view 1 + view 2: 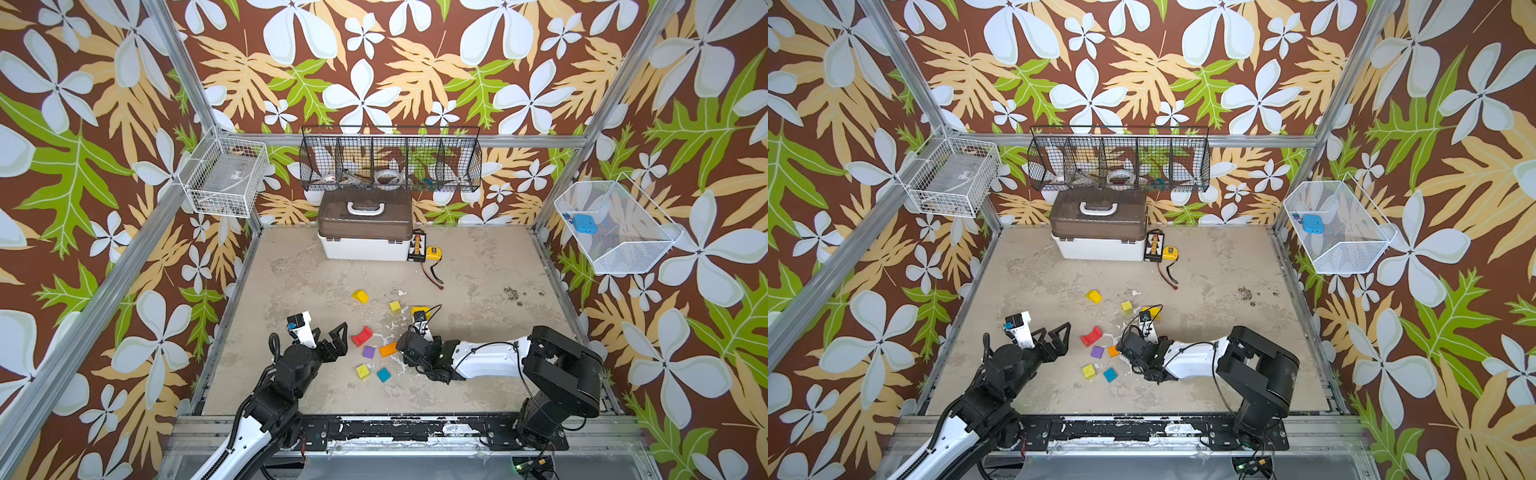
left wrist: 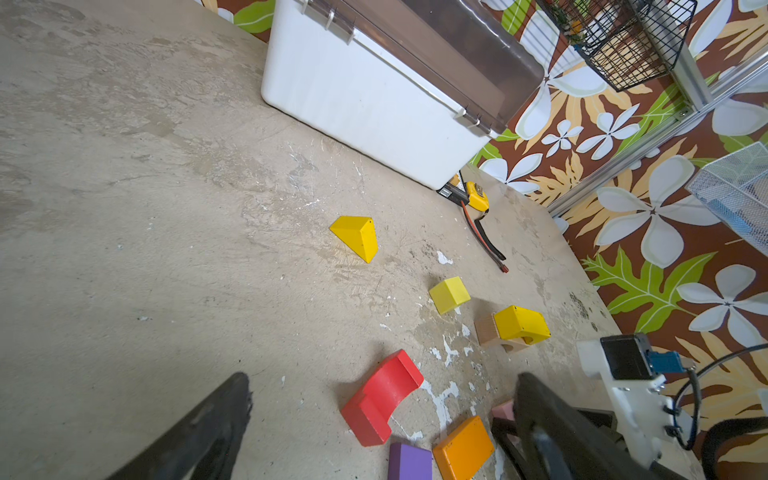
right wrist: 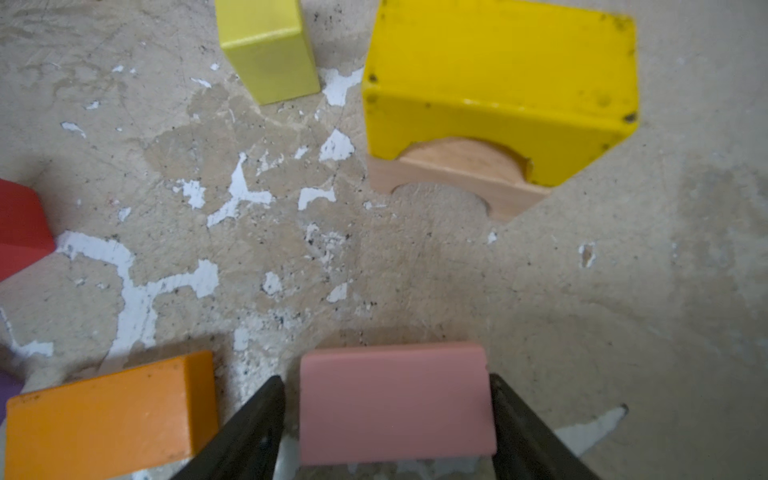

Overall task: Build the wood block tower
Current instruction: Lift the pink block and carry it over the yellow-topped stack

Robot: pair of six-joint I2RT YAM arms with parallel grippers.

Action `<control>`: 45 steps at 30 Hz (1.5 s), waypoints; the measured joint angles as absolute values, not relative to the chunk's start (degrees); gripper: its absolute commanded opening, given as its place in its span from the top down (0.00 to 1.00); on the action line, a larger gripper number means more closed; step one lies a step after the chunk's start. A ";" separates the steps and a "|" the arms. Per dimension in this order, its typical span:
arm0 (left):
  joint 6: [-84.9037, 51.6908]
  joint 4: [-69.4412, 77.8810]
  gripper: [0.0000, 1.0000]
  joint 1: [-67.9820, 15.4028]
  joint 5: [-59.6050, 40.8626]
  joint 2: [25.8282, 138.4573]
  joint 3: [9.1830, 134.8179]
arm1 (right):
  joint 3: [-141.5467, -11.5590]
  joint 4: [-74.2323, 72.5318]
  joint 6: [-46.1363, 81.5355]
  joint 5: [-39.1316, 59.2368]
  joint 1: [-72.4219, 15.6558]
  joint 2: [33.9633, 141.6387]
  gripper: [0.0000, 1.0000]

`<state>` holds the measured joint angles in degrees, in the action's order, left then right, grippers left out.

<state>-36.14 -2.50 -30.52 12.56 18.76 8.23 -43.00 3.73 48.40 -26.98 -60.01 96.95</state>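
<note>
Brown wallpaper [image 1: 374, 62] crowded with white blossoms and green and tan leaves wraps the cell on three sides, framed by aluminium rails [image 1: 519, 141]. The table [image 1: 478, 266] under my arms is a matte beige, concrete-like top, scuffed and chipped to white flecks near the middle. At the back stands a white plastic box [image 1: 365, 247] with a smoky brown lid, and a yellow tape measure [image 1: 433, 252] lies close beside it.

The wood blocks lie loose in the near half, smooth painted pieces with crisp edges. I can see a yellow wedge [image 1: 360, 296], a yellow cube [image 1: 395, 306], a red arch [image 1: 362, 336] tipped on its side, a purple block [image 1: 368, 352] just beside an orange slab [image 1: 388, 349], a yellow-green cube [image 1: 363, 371] and a teal block [image 1: 384, 374]. The one stacked pair is a chipped yellow arch [image 3: 498, 83] sitting askew on a plain wood arch [image 3: 457, 170] with its grain showing.

My right gripper [image 3: 385, 377] is down at the table astride a flat pink block [image 3: 397, 403]. One black finger [image 3: 528, 440] meets the block's end, while the other finger [image 3: 249, 436] leaves a sliver of table showing — so the jaws bracket the block without pinching it. The orange slab lies just beside that second finger.

My left gripper [image 2: 384, 378] is spread wide and empty. In both top views it sits just left of the red arch, and in its wrist view the arch lies between the two finger lines.
</note>
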 measured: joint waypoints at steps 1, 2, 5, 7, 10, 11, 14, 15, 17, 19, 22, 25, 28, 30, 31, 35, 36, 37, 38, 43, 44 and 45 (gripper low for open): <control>-36.14 -2.50 0.00 -30.52 12.58 18.76 8.23 | -43.16 3.53 48.40 -27.18 -59.99 97.19 0.30; -36.14 -2.50 0.00 -30.52 12.56 18.79 8.21 | -43.31 3.16 48.38 -27.40 -59.90 97.51 0.34; -36.14 -2.50 0.00 -30.52 12.49 18.74 8.21 | -43.83 2.74 48.29 -27.92 -59.88 98.08 0.44; -36.14 -2.50 0.00 -30.52 12.34 18.68 8.19 | -44.14 3.25 47.99 -27.77 -59.81 98.02 0.46; -36.14 -2.50 0.00 -30.52 12.36 18.68 8.19 | -44.36 5.19 48.14 -26.92 -59.68 97.08 0.48; -36.14 -2.50 0.00 -30.52 12.34 18.70 8.19 | -44.36 6.26 48.16 -26.63 -59.68 96.49 0.49; -36.14 -2.50 0.00 -30.52 12.19 18.68 8.19 | -44.86 10.22 48.16 -26.20 -59.68 94.37 0.53; -36.14 -2.50 0.00 -30.52 12.14 18.63 8.19 | -45.17 11.20 48.21 -26.30 -59.68 93.41 0.54; -36.14 -2.50 0.00 -30.52 12.14 18.55 8.19 | -46.19 13.02 48.75 -26.89 -59.68 90.54 0.55; -36.14 -2.48 0.00 -30.52 11.99 18.57 8.19 | -47.03 14.02 48.88 -27.68 -59.68 87.85 0.57; -35.73 -1.58 0.00 -30.52 10.76 18.48 7.70 | -47.83 15.35 49.30 -29.50 -59.57 84.01 0.59; -34.44 0.86 0.00 -30.52 6.07 18.26 6.31 | -48.25 16.27 49.56 -30.59 -58.13 81.14 0.61; -34.20 3.73 0.00 -30.52 2.28 18.39 4.95 | -48.60 16.23 49.67 -30.04 -54.94 79.83 0.67; -34.00 6.20 0.00 -30.52 -0.73 18.76 3.88 | -48.80 16.23 49.63 -29.21 -53.01 79.88 0.68; -33.93 7.42 0.00 -30.52 -2.39 19.11 3.33 | -48.99 16.23 49.54 -28.86 -52.18 80.05 0.68; -33.52 10.07 0.00 -30.55 -5.63 20.67 2.85 | -50.89 16.27 49.19 -28.05 -51.33 81.56 0.67; -33.34 10.59 0.00 -30.55 -6.31 21.02 2.85 | -51.57 16.32 49.01 -27.99 -51.16 82.08 0.67; -33.34 11.03 0.00 -30.55 -6.61 21.39 2.85 | -52.40 16.32 48.93 -27.94 -50.92 82.83 0.67; -33.34 11.40 0.00 -30.55 -6.79 21.71 2.85 | -53.19 16.29 48.66 -27.81 -50.63 83.59 0.67; -33.34 12.47 0.00 -30.55 -7.77 22.22 2.85 | -56.36 16.75 47.72 -27.14 -49.91 87.26 0.66; -33.34 12.64 0.00 -30.55 -7.79 22.22 2.85 | -56.82 16.78 47.68 -26.94 -49.91 87.88 0.65; -33.34 12.69 0.00 -30.55 -7.79 22.22 2.85 | -57.41 16.86 47.55 -26.79 -49.89 88.58 0.65</control>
